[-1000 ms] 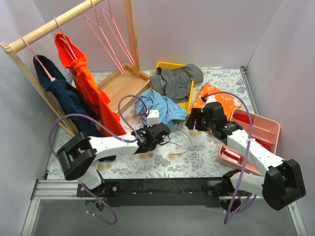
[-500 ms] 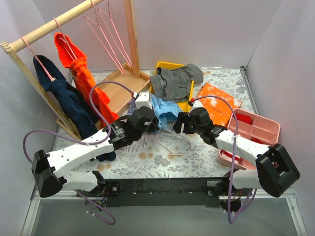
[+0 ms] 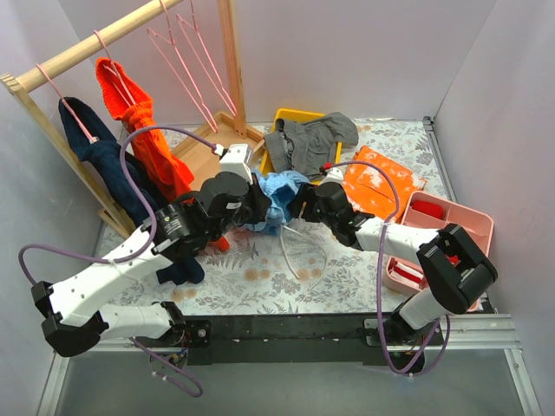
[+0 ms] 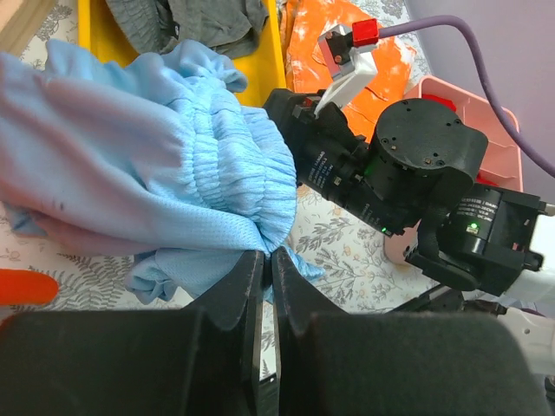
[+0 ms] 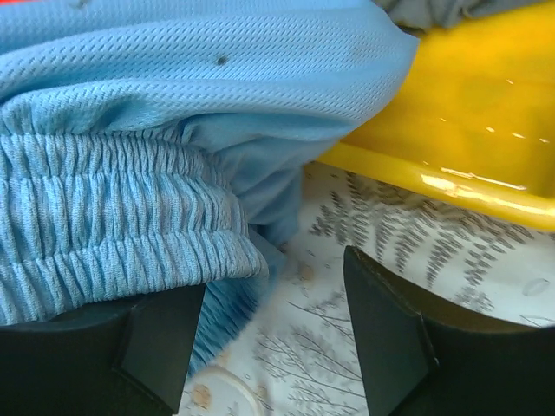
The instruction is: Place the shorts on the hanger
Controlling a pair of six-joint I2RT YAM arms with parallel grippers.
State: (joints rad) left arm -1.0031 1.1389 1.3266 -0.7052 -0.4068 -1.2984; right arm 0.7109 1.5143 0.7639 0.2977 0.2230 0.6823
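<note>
The light blue shorts (image 3: 279, 192) are bunched up just in front of the yellow tray (image 3: 288, 116). My left gripper (image 3: 259, 210) is shut on a fold of the shorts (image 4: 156, 165), which is pinched at its fingertips (image 4: 251, 264). My right gripper (image 3: 300, 206) is open and sits right beside the elastic waistband (image 5: 113, 217), which lies over its left finger (image 5: 156, 347). The white drawstring (image 3: 299, 251) trails on the table. Two bare pink wire hangers (image 3: 189, 76) hang on the wooden rail.
Dark grey shorts (image 3: 314, 139) lie on the yellow tray. An orange cloth (image 3: 381, 184) and a pink tray (image 3: 447, 236) are at the right. Orange (image 3: 143, 139) and navy (image 3: 108, 169) garments hang on the wooden rack (image 3: 231, 65) at the left.
My left gripper has moved up, lifting the shorts. My right gripper has moved left, up against the shorts.
</note>
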